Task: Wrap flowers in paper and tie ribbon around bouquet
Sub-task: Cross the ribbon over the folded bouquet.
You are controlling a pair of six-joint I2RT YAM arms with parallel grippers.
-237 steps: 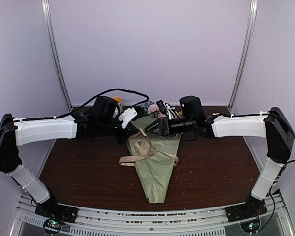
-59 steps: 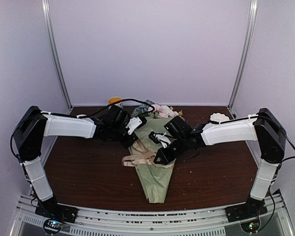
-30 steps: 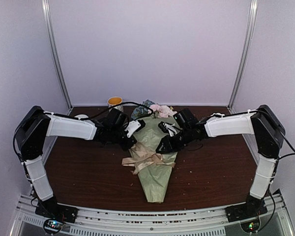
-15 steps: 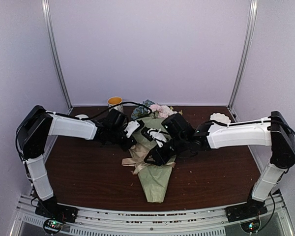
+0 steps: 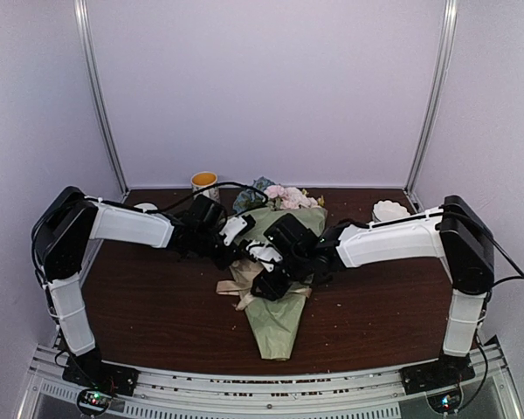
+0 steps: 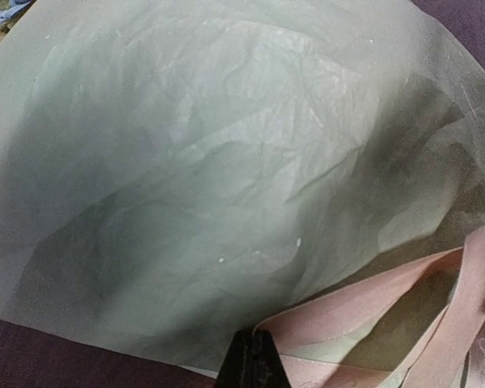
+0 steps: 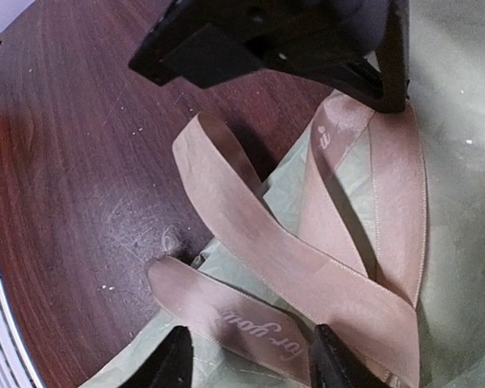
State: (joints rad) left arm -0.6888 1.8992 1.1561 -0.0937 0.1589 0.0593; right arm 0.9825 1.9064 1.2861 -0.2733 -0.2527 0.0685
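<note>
Pinching the ribbon (image 7: 307, 275), left gripper (image 6: 252, 365) is closed; right gripper (image 7: 250, 356) hangs half-open.

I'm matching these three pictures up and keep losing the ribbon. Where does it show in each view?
Top external: the ribbon lies in loose loops at the left edge of the green cone, near the picture's middle.
Left wrist: the ribbon is at the bottom right, a band rising to the right edge.
Right wrist: the ribbon fills the centre in crossed loops.
Shared landmark: the sage-green paper beneath it.
</note>
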